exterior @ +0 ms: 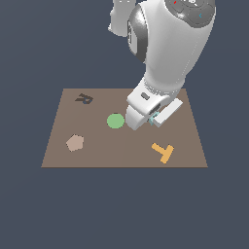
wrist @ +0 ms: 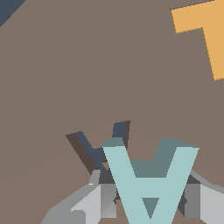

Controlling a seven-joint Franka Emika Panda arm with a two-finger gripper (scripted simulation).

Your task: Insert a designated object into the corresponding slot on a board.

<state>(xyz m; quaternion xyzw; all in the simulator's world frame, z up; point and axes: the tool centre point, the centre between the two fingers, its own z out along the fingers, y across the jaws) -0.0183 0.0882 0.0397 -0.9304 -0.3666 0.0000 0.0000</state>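
Teal A block in pincer, legs toward A-shaped slot.

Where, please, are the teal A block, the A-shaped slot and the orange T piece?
teal A block [wrist: 151, 183]: wrist view, on its crossbar.
A-shaped slot [wrist: 94, 154]: wrist view, on the dark recess.
orange T piece [exterior: 164, 152]: exterior view, on its stem.

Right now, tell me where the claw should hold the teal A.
Across the A's two slanted legs, from above, as the claw appears to do now: one finger on each leg's outer side. That leaves the underside free to drop into the slot.
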